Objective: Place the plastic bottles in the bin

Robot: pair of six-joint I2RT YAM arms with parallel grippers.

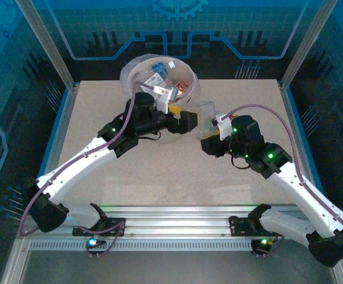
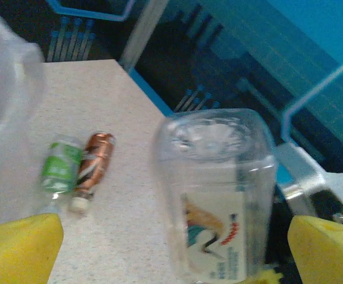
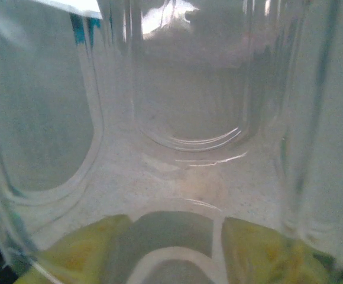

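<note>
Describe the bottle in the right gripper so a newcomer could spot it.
Find the big translucent bin at the far middle of the table. Just right of it, the right gripper holds the clear bottle. Its white label with an orange-and-teal picture sets it apart from the green-labelled bottle and copper-labelled bottle lying flat nearby.

1. The large round translucent whitish plastic bin with a clear liner (image 1: 128, 72) is sitting upright at the far middle of the speckled tabletop (image 1: 159, 171). It is holding several crushed bottles, among them a blue-labelled bottle (image 1: 155, 77).
2. A clear square-sided plastic bottle (image 2: 219, 195) with a white picture label is held up by the right gripper just right of the bin, seemingly base-up.
3. A green-labelled bottle (image 2: 59, 168) and a copper-labelled bottle (image 2: 96, 161) are lying touching, side by side, near the bin.
</note>
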